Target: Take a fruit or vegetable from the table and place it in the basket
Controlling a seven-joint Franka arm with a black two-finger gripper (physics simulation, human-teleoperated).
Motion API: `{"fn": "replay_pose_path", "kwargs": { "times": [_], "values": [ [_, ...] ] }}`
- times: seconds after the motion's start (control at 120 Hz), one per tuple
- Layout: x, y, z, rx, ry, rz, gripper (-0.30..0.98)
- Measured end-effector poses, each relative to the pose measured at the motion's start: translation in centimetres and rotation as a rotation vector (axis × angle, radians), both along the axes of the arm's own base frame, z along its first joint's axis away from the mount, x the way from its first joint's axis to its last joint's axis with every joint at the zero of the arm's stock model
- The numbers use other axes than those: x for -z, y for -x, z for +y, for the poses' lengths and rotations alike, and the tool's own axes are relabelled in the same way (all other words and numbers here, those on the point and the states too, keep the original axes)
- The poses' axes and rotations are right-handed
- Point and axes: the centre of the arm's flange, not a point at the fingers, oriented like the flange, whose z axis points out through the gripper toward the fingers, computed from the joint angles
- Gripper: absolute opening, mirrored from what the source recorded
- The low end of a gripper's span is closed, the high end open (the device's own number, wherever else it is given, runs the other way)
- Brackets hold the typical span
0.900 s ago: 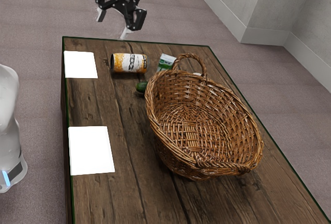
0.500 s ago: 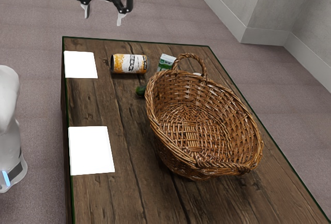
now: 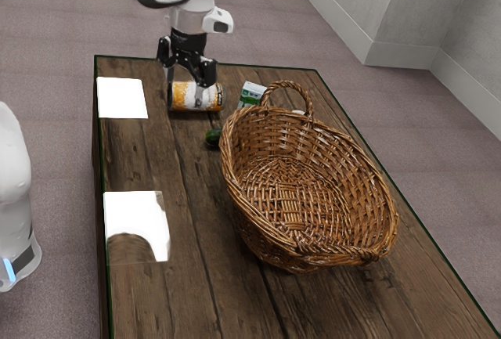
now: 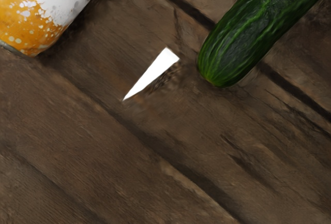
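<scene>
Two white patches (image 3: 121,98) mark the surface (image 3: 176,276) near its edge at the exterior view's left, one with a curved bite out of it. Next comes the tool (image 3: 185,88), released, its fingers spread, in front of or over the can (image 3: 197,98); whether they touch I cannot tell. The can lies on its side. Then comes the cucumber (image 3: 213,138), on the surface just beside the basket (image 3: 305,249), which hides part of it in the exterior view. A carton (image 3: 251,95) sits behind the basket, which stands farthest toward the exterior view's right. In the wrist view, a white sliver (image 4: 158,69) shows on the wood between can and cucumber, those two lying apart.
</scene>
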Motion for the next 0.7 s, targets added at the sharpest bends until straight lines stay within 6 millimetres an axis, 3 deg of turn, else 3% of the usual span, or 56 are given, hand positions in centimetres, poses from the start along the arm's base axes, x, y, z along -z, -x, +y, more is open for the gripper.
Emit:
{"fn": "replay_pose_path", "kwargs": {
  "times": [0.117,0.183,0.5,0.7],
  "values": [
    [1.2,-2.2,4.6,0.081,-0.013,-0.021,0.66],
    [1.2,-3.2,5.8,0.159,-0.035,-0.048,0.66],
    [5.9,-9.1,4.1,0.552,-0.080,-0.078,0.65],
    [7.0,-11.3,2.5,0.711,-0.096,-0.115,0.64]
  ]
}}
